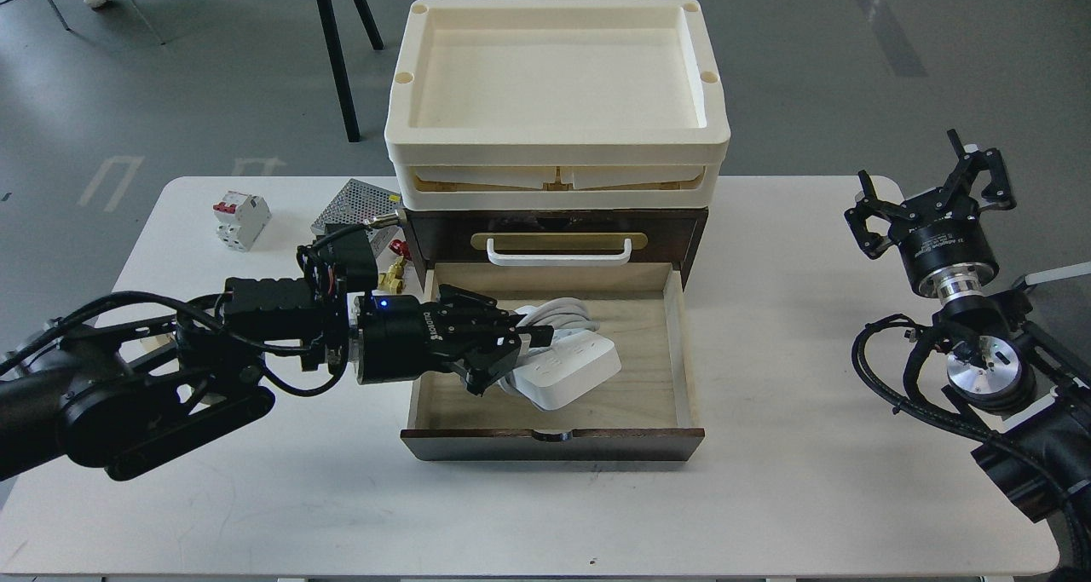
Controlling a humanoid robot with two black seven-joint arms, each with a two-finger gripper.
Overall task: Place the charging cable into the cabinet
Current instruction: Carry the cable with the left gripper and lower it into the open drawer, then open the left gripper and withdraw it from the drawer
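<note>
Fingers of the left arm point(511, 343) are closed on the charging cable point(569, 367) at its left end, holding it tilted above the open lower drawer point(552, 433) of the cabinet point(690, 233), with the coiled cord on its far side. Fingers of the right arm point(929, 192) stand spread and empty above the right of the desk point(767, 497), well apart from the cabinet. Judged progress: the cable is held over the drawer; lowering, release, withdrawal and probably closing the drawer remain.
</note>
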